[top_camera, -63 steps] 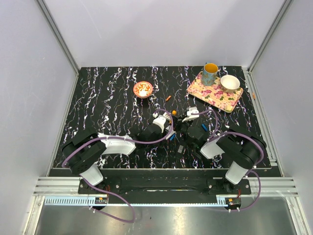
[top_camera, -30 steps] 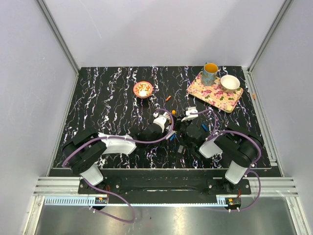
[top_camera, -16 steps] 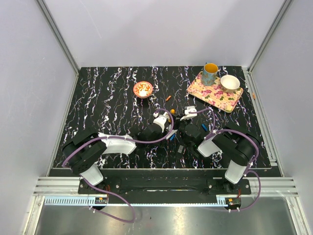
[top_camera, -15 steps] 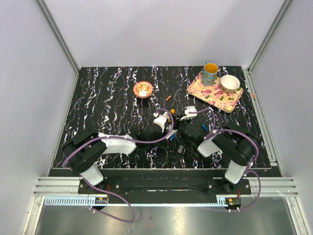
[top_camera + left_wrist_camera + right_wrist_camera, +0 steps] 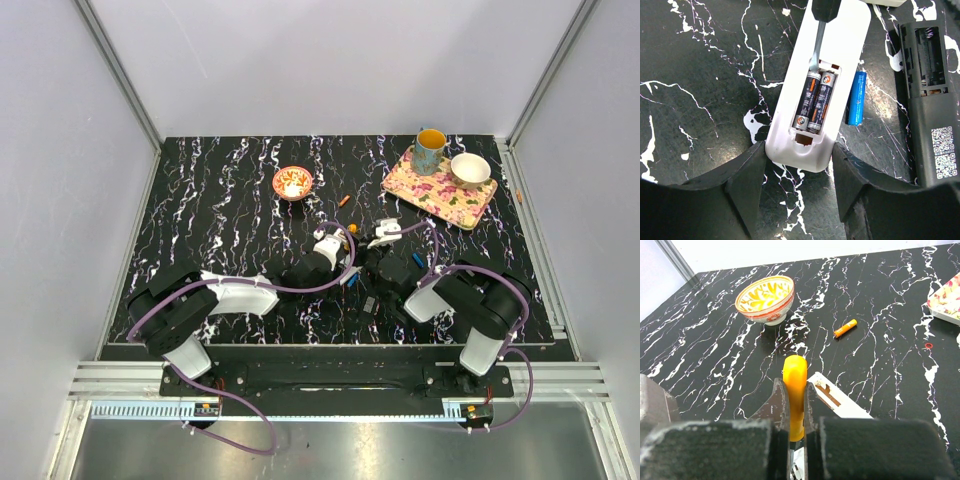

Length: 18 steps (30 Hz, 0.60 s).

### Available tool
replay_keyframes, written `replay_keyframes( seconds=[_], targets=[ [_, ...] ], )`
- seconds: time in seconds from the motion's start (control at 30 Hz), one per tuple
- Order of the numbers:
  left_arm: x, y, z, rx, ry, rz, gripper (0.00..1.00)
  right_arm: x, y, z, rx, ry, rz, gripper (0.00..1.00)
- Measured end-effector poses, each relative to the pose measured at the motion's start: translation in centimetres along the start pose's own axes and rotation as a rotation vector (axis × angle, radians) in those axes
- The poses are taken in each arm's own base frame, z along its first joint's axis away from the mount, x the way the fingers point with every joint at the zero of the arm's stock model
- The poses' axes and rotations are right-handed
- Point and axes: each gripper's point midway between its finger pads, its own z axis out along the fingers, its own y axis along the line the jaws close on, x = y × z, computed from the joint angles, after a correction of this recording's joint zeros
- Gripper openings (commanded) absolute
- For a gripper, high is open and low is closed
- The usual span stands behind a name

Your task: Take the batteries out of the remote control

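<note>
A white remote control [image 5: 840,30] lies face down with its compartment open. Two dark, orange-striped batteries [image 5: 815,100] sit side by side in it. My left gripper [image 5: 799,152] is shut on the remote's near end, one finger against each side. My right gripper [image 5: 794,386] is shut on an orange-handled screwdriver [image 5: 795,372]. The screwdriver's blade [image 5: 817,42] reaches into the far end of the compartment, at the batteries' tips. One orange battery [image 5: 845,328] lies loose on the table beyond. In the top view both grippers meet near the table's middle, left gripper [image 5: 338,262] and right gripper [image 5: 365,245].
A blue battery [image 5: 856,97] lies just right of the white remote. A black remote [image 5: 930,115] with an empty compartment lies further right. A patterned bowl [image 5: 292,182] stands at the back. A floral tray [image 5: 425,190] at the back right carries a mug [image 5: 430,151] and a white bowl [image 5: 470,170].
My right arm has edged slightly left with the screwdriver, toward the white remote. The left arm and the remote have stayed put.
</note>
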Motion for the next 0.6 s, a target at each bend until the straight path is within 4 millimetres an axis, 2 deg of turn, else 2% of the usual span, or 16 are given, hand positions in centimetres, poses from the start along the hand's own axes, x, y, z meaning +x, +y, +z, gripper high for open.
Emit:
replay_keyframes(
  seconds=[0.6],
  targets=[
    [-0.1,-0.3,0.2,0.016,-0.007,-0.003,0.00,0.2,0.2,-1.8,-0.013,0.025,0.162,0.00]
  ],
)
